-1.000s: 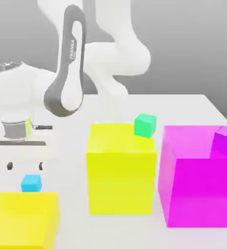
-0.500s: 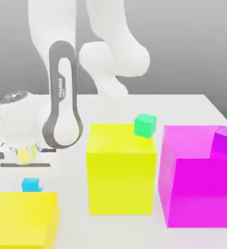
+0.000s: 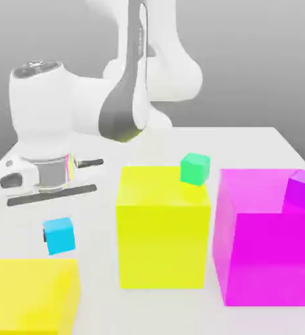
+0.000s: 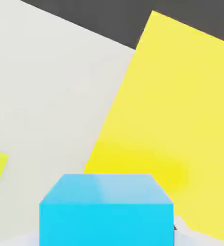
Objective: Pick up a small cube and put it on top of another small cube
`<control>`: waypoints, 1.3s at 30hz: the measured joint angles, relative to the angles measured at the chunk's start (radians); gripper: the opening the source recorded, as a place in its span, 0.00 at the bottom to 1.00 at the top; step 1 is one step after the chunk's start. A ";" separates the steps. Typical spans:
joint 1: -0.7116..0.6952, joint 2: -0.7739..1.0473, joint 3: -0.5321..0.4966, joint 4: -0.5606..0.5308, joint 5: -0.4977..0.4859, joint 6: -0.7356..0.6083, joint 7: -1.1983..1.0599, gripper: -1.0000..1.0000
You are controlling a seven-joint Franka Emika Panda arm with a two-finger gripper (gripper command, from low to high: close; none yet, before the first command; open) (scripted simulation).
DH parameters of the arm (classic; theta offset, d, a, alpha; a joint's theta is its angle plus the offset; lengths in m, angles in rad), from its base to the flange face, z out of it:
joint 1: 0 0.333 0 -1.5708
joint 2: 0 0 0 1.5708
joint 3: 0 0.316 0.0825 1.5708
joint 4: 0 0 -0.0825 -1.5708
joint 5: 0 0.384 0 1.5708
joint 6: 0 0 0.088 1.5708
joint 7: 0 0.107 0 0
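Gripper (image 3: pixel 58 226) clamped on the tiny, flat-shaded cyan cube (image 3: pixel 59 235), cube clear of the table.

Fingers closed on the cyan cube; in the exterior view it hangs slightly tilted under the glossy white hand, above the matte white tabletop (image 3: pixel 247 147) and just above the low yellow block (image 3: pixel 29 294) at that view's lower left. In the hand view the cube (image 4: pixel 106 209) shows sharp edges, with a lighter top face than front. The tall yellow block (image 3: pixel 163 229), plain and matte, stands mid-table with a small green cube (image 3: pixel 195 168) at its far right top corner. On the exterior view's right, the tiny purple-violet cube (image 3: pixel 304 190) sits on the big magenta block (image 3: pixel 266 245), at its near right corner.
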 joint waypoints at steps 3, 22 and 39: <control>0.074 -0.052 0.080 0.063 -0.049 -0.089 -0.025 0.00; 0.467 -0.149 0.437 0.157 -0.026 -0.290 -0.281 0.00; 0.644 0.027 0.494 -0.096 0.059 0.036 -0.862 0.00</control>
